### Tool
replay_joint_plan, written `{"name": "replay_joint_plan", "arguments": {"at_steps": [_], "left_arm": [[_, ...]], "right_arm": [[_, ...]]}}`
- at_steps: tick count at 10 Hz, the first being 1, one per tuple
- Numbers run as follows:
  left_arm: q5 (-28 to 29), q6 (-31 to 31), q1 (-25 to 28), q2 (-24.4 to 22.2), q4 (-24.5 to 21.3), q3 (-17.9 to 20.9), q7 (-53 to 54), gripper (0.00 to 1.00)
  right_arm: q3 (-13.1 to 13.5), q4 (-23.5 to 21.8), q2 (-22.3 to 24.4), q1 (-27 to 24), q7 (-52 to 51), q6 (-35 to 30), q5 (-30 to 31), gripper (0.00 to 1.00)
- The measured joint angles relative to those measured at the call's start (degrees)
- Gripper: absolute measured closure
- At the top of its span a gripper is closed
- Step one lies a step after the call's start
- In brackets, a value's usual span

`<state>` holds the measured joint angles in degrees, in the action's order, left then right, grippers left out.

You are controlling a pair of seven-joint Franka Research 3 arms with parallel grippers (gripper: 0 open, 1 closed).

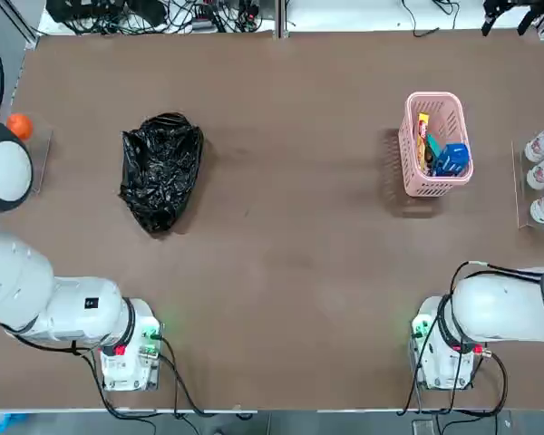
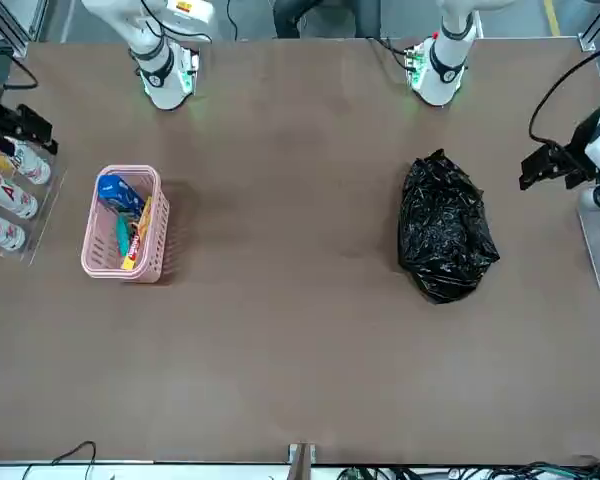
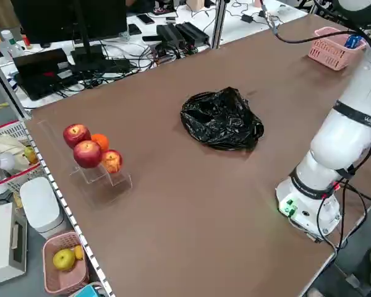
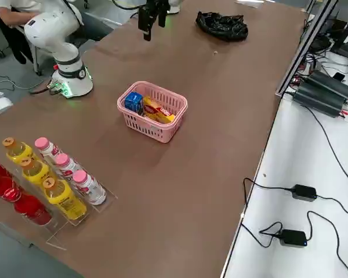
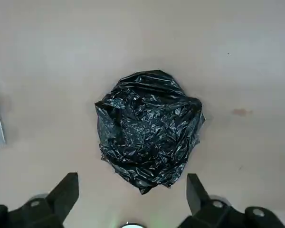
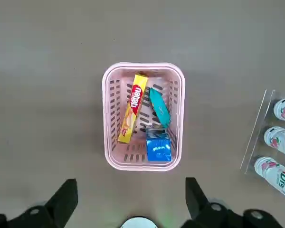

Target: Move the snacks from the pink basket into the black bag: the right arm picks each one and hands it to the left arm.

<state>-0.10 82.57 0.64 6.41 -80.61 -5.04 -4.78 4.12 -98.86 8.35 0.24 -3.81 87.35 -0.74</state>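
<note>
On the right half of the table, pink basket holds all three snacks: yellow packet, teal packet, blue packet. Black bag sits well apart on the left half, crumpled, mouth not obviously open (can't tell from above). Right gripper hangs high over the basket, fingers spread wide, nothing between them. Left gripper same story above the bag, spread wide and empty.

Step in hand, by my read: start of the first pick, nothing transferred yet. Next move calls for the right arm to drop into the basket and close on one packet; the yellow one lies flat along the left wall. Then carry it toward centre for the handover. Left arm needs to come across to meet it.
</note>
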Motion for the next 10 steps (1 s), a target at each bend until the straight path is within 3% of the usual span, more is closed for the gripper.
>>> {"name": "replay_joint_plan", "arguments": {"at_steps": [3,4,6,10], "left_arm": [[0.0,0.02,0.07,0.31,-0.41,0.05,-0.06,0.0],[0.0,0.02,0.09,0.69,-0.51,0.09,-0.07,0.0],[0.0,0.03,0.1,1.7,-0.52,0.1,-0.11,0.0],[0.0,-0.93,0.09,2.01,-0.53,0.12,-0.89,0.0]], "right_arm": [[-0.23,-18.85,9.15,0.0,-0.01,13.16,1.48,0.0],[-0.23,-23.04,10.42,0.0,-0.01,16.23,2.29,0.0],[-0.18,-29.27,10.74,0.0,-0.01,22.5,2.96,0.0],[0.37,-37.41,10.73,-2.52,-4.48,33.53,3.2,0.0]]}}
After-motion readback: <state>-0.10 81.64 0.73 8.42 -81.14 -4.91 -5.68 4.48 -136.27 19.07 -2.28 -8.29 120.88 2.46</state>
